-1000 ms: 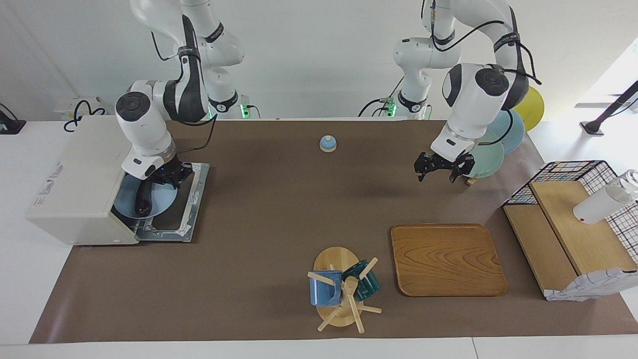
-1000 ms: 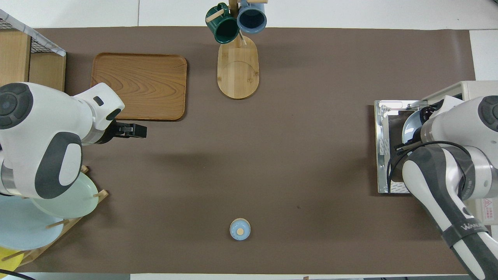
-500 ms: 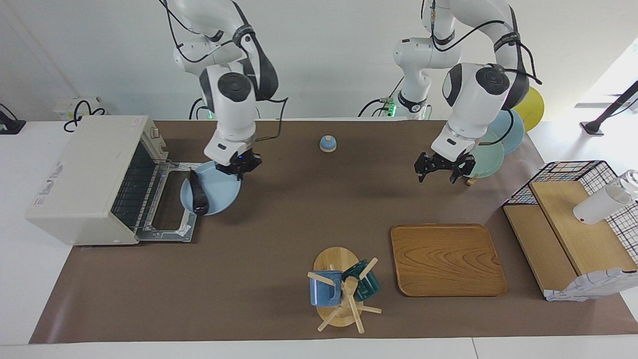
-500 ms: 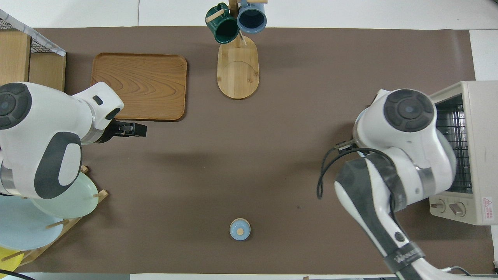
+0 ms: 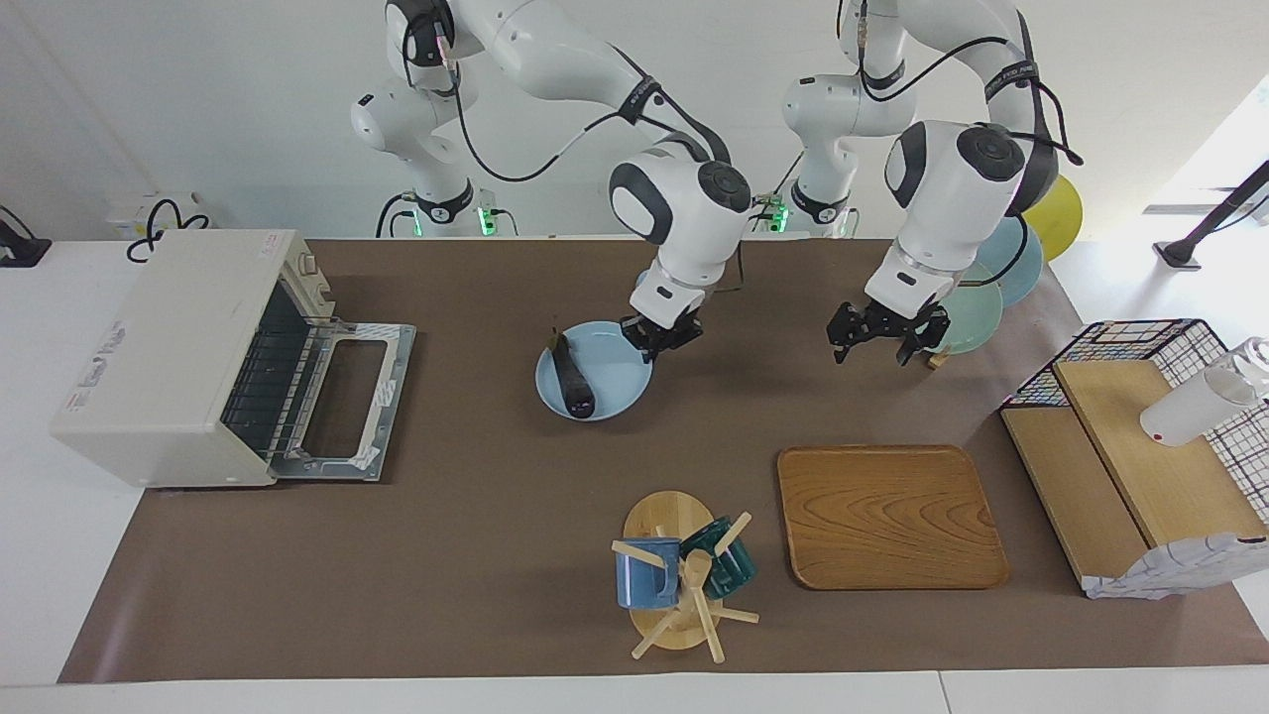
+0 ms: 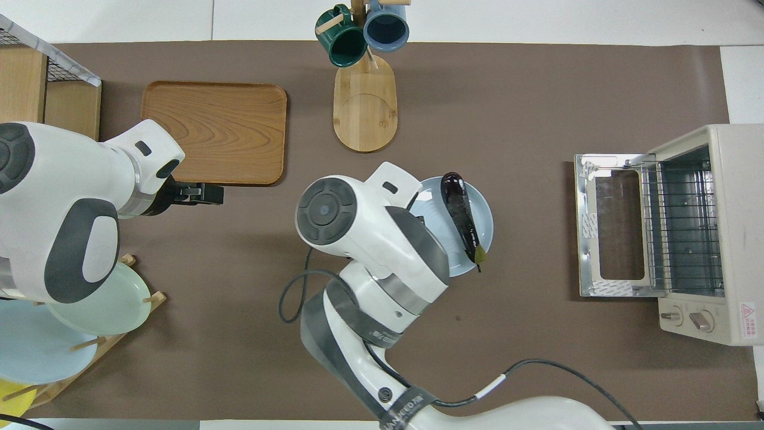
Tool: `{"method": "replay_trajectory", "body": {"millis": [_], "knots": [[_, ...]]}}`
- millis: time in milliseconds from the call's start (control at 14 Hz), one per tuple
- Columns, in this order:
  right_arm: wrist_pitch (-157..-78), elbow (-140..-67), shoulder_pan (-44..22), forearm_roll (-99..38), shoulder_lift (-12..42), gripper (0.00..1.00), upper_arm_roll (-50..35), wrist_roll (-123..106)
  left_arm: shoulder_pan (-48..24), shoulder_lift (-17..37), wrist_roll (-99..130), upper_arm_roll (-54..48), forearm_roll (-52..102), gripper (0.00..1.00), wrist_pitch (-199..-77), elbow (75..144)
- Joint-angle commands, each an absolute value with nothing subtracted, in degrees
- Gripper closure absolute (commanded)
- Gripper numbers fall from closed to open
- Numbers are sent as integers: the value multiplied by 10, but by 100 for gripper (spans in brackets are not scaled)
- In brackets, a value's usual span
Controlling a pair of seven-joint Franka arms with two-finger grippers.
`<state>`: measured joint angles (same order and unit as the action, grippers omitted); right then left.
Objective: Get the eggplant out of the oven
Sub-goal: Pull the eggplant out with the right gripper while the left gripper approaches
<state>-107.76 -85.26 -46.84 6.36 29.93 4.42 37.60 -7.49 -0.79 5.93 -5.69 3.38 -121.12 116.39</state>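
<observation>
The dark-purple eggplant (image 5: 572,375) lies on a light-blue plate (image 5: 610,392) in the middle of the brown mat, well clear of the oven; both also show in the overhead view, eggplant (image 6: 461,215) and plate (image 6: 484,218). My right gripper (image 5: 659,337) is shut on the plate's rim at the side toward the left arm; in the overhead view its own wrist hides it. The cream-white oven (image 5: 169,357) stands at the right arm's end of the table with its door (image 5: 342,402) folded down and its wire rack (image 6: 680,227) bare. My left gripper (image 5: 872,342) is open and empty, up in the air beside the plate rack.
A mug tree (image 5: 679,580) with two mugs and a wooden tray (image 5: 887,516) lie farther from the robots. A small blue bell (image 5: 652,286) sits near the robots. A plate rack (image 5: 981,297) and a wire basket shelf (image 5: 1140,446) stand at the left arm's end.
My right arm pulled the plate with the eggplant out of the oven and carried it to the middle of the mat. The left arm has barely moved.
</observation>
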Motion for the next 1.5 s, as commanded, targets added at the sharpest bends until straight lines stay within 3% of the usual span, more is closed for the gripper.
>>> {"method": "replay_trajectory", "body": {"millis": [0,286,429,500,714,857,929,1000,1143,1429], "knots": [[-1103,-832,-463,54,329,100,8,423,-67,18,65,-54,47,0,-1208,1120],[-1143,-871,-483,44,331,100,8,450,-65,22,76,-54,54,0,-1208,1112],[-1165,-877,-478,30,331,67,8,454,-65,22,76,-54,54,0,-1208,1112],[-1159,-870,-476,32,330,59,8,451,-65,22,76,-54,54,0,-1208,1112],[-1101,-865,-455,50,288,44,16,440,-66,22,82,-54,55,0,-1208,1112],[-1051,-866,-410,59,252,42,17,356,-72,22,92,-54,55,0,-1207,1112],[-1027,-867,-372,59,238,46,17,315,-74,22,93,-55,56,0,-1205,1112],[-1011,-871,-332,59,224,57,16,274,-76,22,96,-56,64,0,-1205,1112],[-993,-911,-293,67,206,98,18,204,-103,22,126,-57,71,0,-1205,1112],[-1098,-1075,-252,160,154,100,17,189,-201,48,238,-57,72,0,-1222,1111]]}}
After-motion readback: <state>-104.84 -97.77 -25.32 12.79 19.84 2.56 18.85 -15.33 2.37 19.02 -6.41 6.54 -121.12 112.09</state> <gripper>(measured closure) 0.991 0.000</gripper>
